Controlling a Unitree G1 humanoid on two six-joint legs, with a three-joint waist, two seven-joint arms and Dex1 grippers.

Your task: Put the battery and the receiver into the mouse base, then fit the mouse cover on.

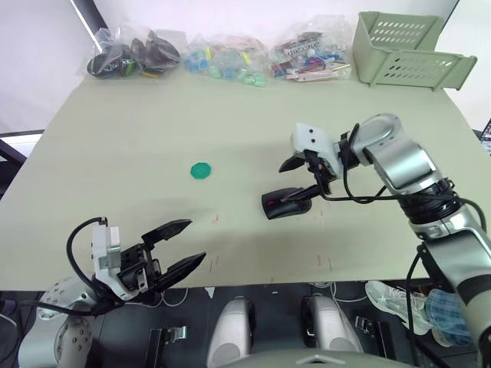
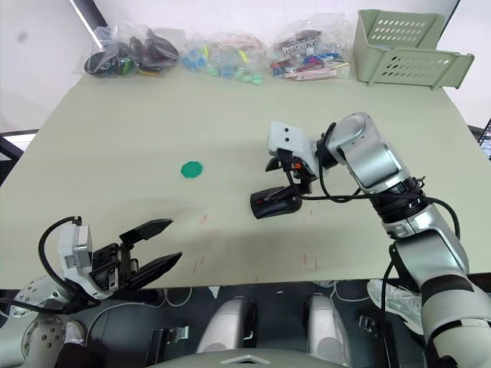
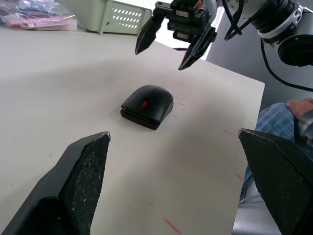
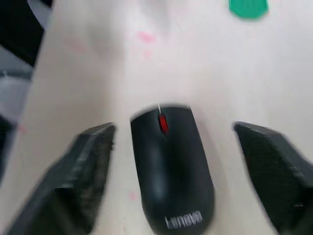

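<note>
The black mouse (image 1: 285, 204) lies on the table right of centre. Its glossy mouse cover (image 3: 155, 98) sits on top of the mouse base (image 3: 138, 116), and a red scroll wheel (image 4: 163, 123) shows at the front. The battery and the receiver are out of view. My right gripper (image 1: 301, 181) hovers just above the mouse, open, with its fingers (image 4: 88, 171) spread to either side of it and apart from it. At the table's front left edge, my left gripper (image 1: 196, 240) is open and holds nothing.
A green disc (image 1: 201, 170) lies left of the mouse. Clear bags of small parts (image 1: 230, 61) line the far edge, beside a pale green basket (image 1: 406, 50) at the far right corner. A person's hand (image 3: 298, 105) rests beyond the table's right side.
</note>
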